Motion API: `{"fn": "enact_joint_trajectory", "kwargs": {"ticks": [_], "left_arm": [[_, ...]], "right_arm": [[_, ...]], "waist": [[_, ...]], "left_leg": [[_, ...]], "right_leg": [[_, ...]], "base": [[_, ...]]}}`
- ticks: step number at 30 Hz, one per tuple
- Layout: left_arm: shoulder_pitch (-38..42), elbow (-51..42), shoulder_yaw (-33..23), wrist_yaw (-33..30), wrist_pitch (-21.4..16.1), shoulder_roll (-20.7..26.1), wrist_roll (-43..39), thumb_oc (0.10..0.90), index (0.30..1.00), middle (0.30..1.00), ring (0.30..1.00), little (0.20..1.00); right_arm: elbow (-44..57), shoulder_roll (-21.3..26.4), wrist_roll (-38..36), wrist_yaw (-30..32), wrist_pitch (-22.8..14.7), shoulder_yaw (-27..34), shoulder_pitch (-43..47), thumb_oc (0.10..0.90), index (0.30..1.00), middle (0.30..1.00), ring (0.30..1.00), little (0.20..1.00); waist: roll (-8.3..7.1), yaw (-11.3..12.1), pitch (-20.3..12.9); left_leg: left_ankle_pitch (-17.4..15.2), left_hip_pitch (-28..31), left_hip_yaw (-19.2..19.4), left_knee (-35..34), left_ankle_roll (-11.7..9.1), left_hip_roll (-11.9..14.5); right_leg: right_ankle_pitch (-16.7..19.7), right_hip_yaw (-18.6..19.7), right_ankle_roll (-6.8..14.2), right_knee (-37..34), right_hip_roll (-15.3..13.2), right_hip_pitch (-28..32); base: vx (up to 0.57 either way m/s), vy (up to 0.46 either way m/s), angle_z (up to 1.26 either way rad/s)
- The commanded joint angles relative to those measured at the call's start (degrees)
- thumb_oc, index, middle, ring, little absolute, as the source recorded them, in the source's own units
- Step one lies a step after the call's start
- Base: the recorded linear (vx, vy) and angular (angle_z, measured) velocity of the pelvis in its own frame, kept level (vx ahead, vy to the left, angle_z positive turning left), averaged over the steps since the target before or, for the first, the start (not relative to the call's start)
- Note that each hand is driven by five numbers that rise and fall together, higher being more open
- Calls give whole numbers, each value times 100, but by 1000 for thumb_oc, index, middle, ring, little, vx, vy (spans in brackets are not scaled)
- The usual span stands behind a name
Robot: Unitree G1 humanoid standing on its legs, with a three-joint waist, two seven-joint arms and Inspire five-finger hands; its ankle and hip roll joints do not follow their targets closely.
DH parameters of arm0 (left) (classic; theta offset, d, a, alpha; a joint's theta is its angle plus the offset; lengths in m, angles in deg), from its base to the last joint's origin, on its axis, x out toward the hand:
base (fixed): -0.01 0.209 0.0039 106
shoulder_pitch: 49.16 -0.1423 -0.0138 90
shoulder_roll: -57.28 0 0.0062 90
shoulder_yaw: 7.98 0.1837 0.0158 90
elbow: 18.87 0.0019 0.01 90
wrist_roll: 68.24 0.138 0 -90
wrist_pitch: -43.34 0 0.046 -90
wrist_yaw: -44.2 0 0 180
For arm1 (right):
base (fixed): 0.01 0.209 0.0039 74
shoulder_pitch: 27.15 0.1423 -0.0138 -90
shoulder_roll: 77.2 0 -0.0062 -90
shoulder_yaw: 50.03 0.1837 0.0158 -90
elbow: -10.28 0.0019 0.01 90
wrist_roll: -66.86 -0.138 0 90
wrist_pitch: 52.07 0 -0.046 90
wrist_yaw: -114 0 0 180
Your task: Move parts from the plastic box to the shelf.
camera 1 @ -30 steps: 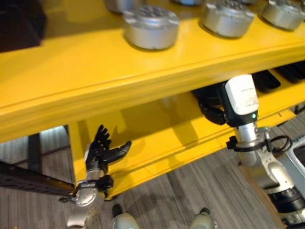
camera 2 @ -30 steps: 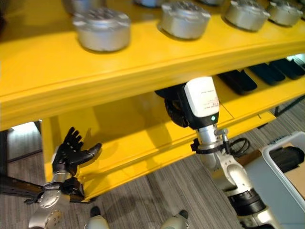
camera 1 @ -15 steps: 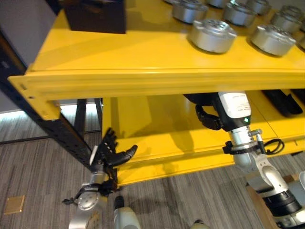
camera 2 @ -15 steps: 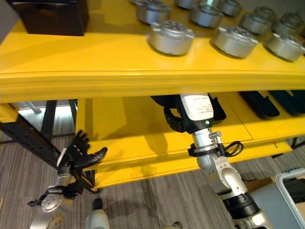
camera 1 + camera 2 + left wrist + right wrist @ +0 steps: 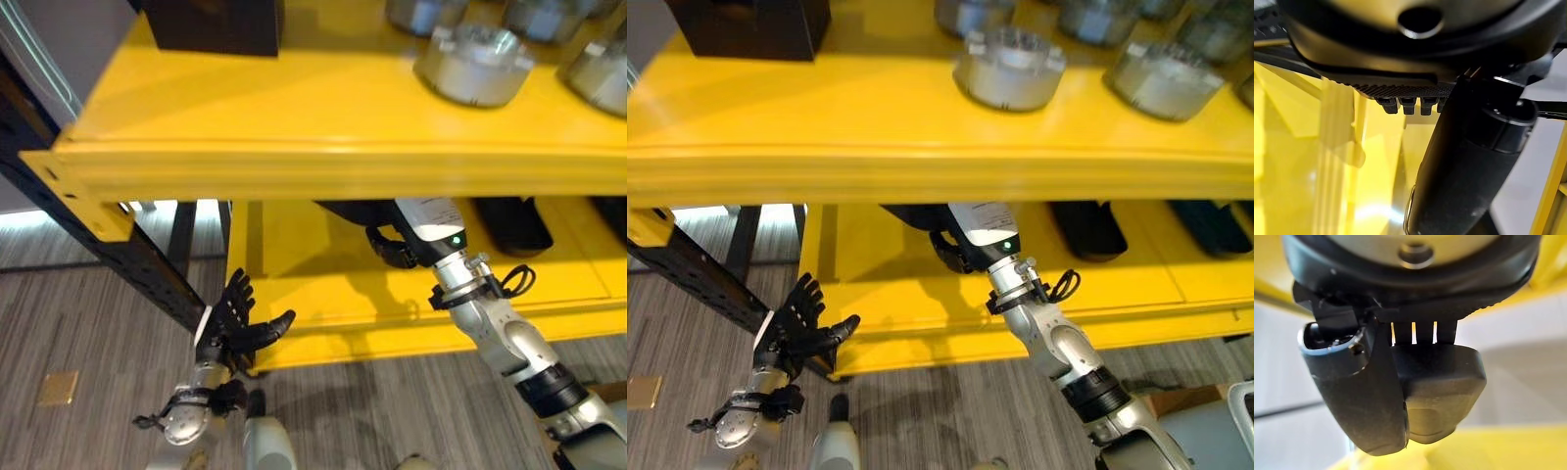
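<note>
Right wrist view: the right hand (image 5: 1376,391) has its fingers (image 5: 1422,333) and thumb closed around a dark part (image 5: 1440,387). In the eye views this hand reaches under the upper board onto the lower level of the yellow shelf (image 5: 323,147). The left hand (image 5: 235,323) hangs before the shelf, fingers spread, holding nothing. Silver round parts (image 5: 1009,69) rest on top.
</note>
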Motion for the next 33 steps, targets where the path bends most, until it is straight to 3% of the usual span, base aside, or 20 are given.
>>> {"fn": "enact_joint_trajectory", "kwargs": {"ticks": [1,7,17,33], "left_arm": [[244,-530,-347,-93,-552,438,-89,900,1000,1000,1000,1000],[410,-537,-166,-145,-615,509,-229,900,1000,1000,1000,1000],[483,-566,-72,-168,-650,560,-311,900,1000,1000,1000,1000],[510,-557,-42,-158,-715,594,-297,900,1000,1000,1000,1000]], "right_arm": [[236,-82,-64,373,-26,273,1264,400,300,300,300,300],[-575,79,-117,464,209,77,1481,400,300,300,300,300],[-921,104,-267,859,371,291,1651,400,300,300,300,300],[-1375,288,-456,1359,662,762,2016,400,300,300,300,300]], "waist": [[-109,214,58],[197,116,589],[289,12,762],[354,-44,762]], "left_leg": [[-841,432,116,445,178,62],[-938,-185,1,1108,108,171],[-1032,-372,6,1337,113,182],[-974,-369,9,1141,124,106]], "right_leg": [[325,32,-92,552,-121,-161],[-38,244,-225,1217,-249,-802],[-247,437,-324,1550,-332,-1204],[-155,394,-301,1549,-435,-1298]], "base": [[-136,-37,13],[-124,-51,8],[-21,-34,-4],[0,0,0]]}}
